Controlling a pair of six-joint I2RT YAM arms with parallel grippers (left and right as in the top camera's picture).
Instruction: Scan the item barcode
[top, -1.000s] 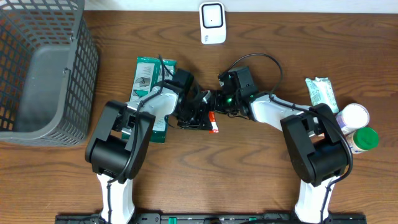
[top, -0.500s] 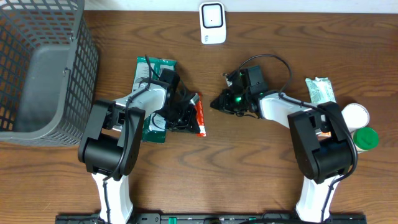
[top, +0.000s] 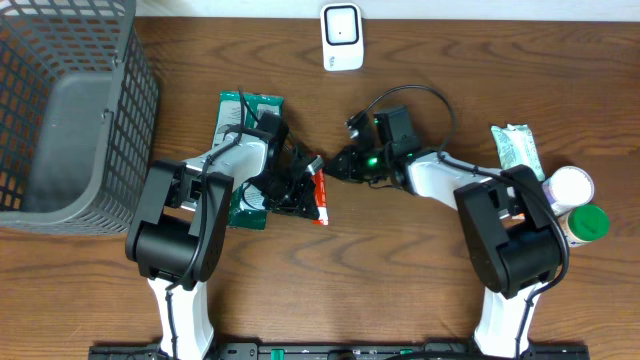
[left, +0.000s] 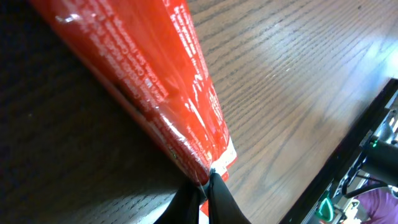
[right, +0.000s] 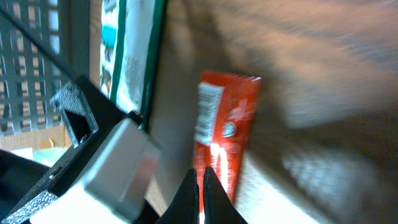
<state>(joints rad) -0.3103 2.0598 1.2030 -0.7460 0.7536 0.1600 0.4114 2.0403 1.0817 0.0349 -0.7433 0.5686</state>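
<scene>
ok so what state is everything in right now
left gripper: shut on red packet's corner
right gripper: shut, holding nothing
red packet: held by one corner
green packet: flat, partly under the left arm
scanner: at the table's back edge, untouched
basket: upright
wipes pack: lying flat
white-cap bottle: upright, capped
green-cap bottle: upright, capped

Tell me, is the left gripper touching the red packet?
Touching. In the left wrist view the left gripper, its jaws shut, pinches the lower corner of the red packet, with no gap between them.
</scene>
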